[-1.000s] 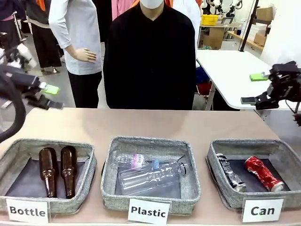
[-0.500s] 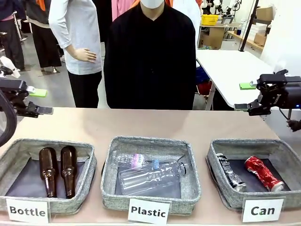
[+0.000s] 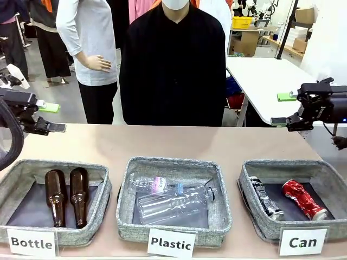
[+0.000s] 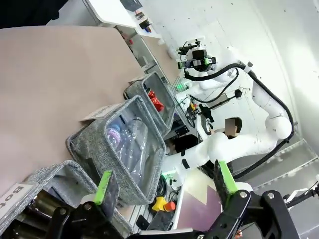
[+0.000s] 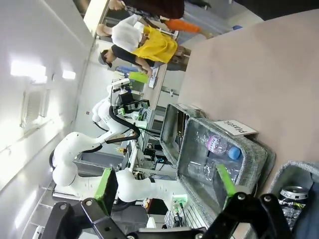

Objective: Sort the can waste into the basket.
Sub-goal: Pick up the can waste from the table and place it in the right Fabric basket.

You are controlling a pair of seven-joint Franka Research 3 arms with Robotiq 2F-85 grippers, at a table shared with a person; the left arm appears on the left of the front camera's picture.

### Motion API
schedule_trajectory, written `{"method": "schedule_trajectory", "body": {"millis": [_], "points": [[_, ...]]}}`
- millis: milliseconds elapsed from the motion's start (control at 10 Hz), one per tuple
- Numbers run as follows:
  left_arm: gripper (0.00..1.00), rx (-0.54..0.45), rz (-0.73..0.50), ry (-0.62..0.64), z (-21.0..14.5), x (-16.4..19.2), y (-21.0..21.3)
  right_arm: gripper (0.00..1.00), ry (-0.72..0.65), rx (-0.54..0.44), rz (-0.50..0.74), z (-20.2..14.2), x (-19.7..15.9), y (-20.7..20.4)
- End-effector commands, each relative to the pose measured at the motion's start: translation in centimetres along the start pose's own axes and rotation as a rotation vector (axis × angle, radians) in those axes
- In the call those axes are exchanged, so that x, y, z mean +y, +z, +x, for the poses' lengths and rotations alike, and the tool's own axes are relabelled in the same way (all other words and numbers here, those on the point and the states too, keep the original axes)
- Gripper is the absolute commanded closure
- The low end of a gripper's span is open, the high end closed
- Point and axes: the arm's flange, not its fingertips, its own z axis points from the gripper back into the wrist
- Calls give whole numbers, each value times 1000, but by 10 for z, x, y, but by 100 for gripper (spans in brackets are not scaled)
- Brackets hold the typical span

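A tan table (image 3: 179, 142) carries three low grey baskets in a row along its near edge. The left basket (image 3: 16, 173) has a white "Bottle" label (image 3: 31, 242) leaning at its front, the middle basket (image 3: 219, 189) a "Plastic" label (image 3: 172, 243), and the right basket (image 3: 246, 187) a "Can" label (image 3: 302, 242). The baskets stand apart from one another. The far half of the tabletop is bare.

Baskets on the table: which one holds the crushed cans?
The right-hand basket labelled "Can": a red can and a black can lie inside. The others hold brown and clear bottles.
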Motion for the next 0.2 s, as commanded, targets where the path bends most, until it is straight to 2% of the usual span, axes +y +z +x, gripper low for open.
{"method": "schedule_trajectory", "body": {"millis": [0,100], "points": [[0,11,6,-2,1,1,3,0,-8,13,0,1,4,2],[0,11,6,-2,1,1,3,0,-8,13,0,1,4,2]]}}
